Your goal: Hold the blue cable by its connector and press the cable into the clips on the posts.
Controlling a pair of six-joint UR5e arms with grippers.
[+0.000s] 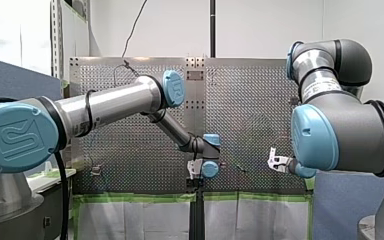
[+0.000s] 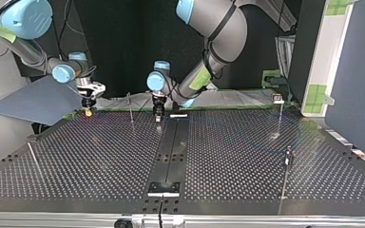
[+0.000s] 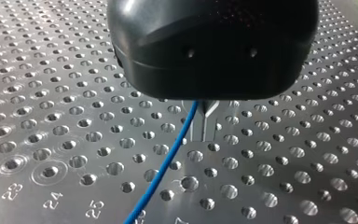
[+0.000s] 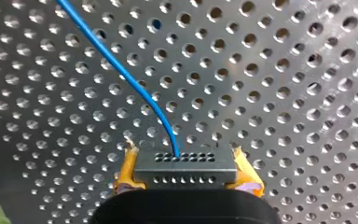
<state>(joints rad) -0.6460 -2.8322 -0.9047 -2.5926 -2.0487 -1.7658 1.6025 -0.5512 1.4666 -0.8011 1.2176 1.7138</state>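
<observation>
My right gripper (image 4: 186,161) clamps the grey connector (image 4: 186,173) between yellow pads (image 4: 127,170). The blue cable (image 4: 135,88) vanishes under my left gripper (image 3: 209,93), whose black housing hides its grip: I cannot tell.

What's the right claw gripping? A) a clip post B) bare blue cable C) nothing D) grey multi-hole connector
D: in the right wrist view the right claw clamps the grey connector between its yellow pads, and the blue cable leaves one of its holes.
</observation>
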